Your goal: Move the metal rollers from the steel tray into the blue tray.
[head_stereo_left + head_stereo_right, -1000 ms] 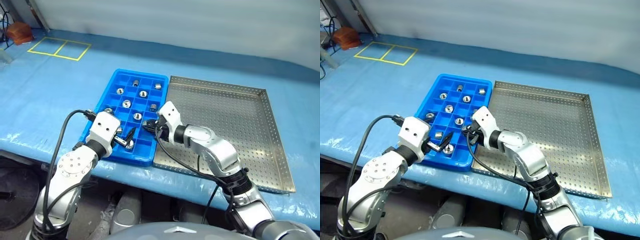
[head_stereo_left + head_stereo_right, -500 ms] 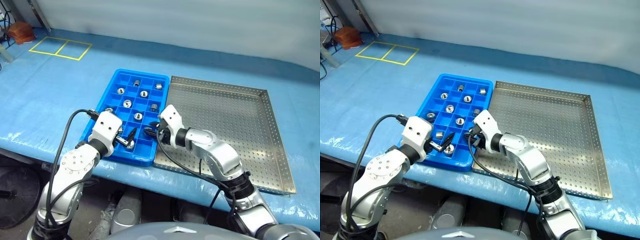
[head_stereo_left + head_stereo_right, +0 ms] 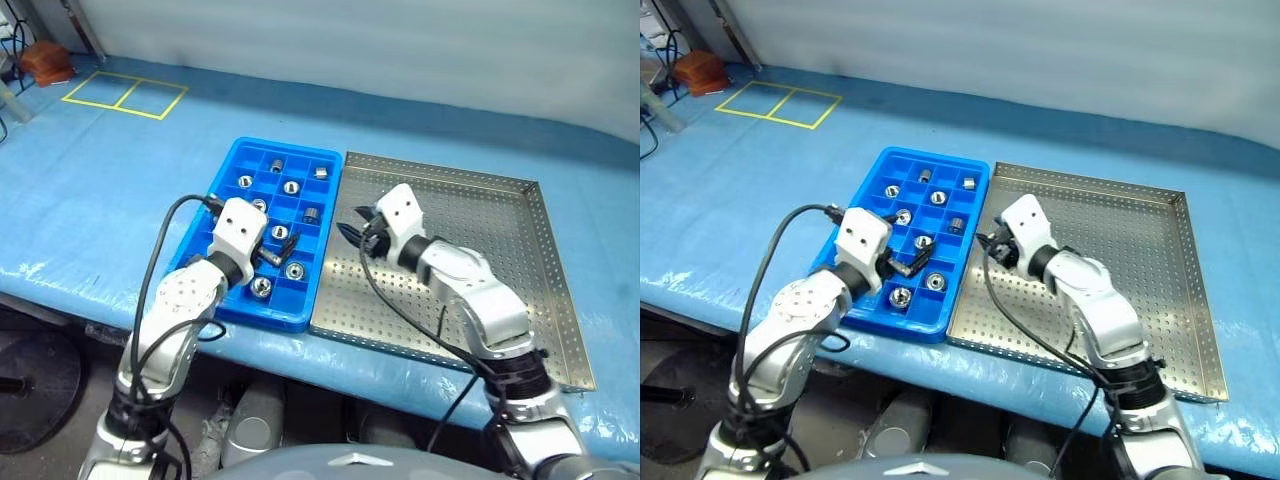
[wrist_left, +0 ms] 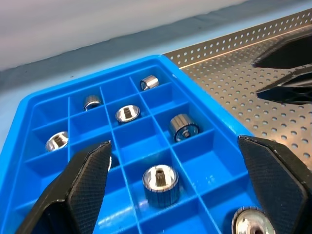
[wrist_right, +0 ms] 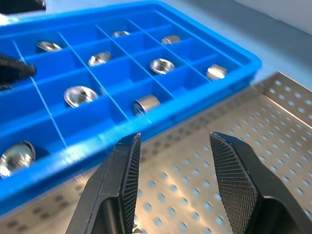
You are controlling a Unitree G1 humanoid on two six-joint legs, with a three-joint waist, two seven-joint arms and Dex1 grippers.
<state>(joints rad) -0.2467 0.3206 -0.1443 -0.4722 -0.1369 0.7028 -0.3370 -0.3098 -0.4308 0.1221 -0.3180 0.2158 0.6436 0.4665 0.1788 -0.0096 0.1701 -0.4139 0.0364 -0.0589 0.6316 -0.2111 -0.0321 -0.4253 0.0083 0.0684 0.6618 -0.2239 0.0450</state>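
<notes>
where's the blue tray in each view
Left eye: blue tray left of centre, against the steel tray.
Right eye: the same place.
Left wrist: under the open left hand.
Right wrist: beyond the open right hand.
Shared landmark: the seam where the two trays meet.

The perforated floor of the steel tray [image 3: 470, 260] lies bare around my right gripper [image 3: 358, 228]; only its low rim bounds the way. Over the blue tray [image 3: 228, 175] my left gripper [image 3: 283, 243] hangs spread wide above compartments holding metal rollers [image 4: 160, 178], crowding that side.
</notes>
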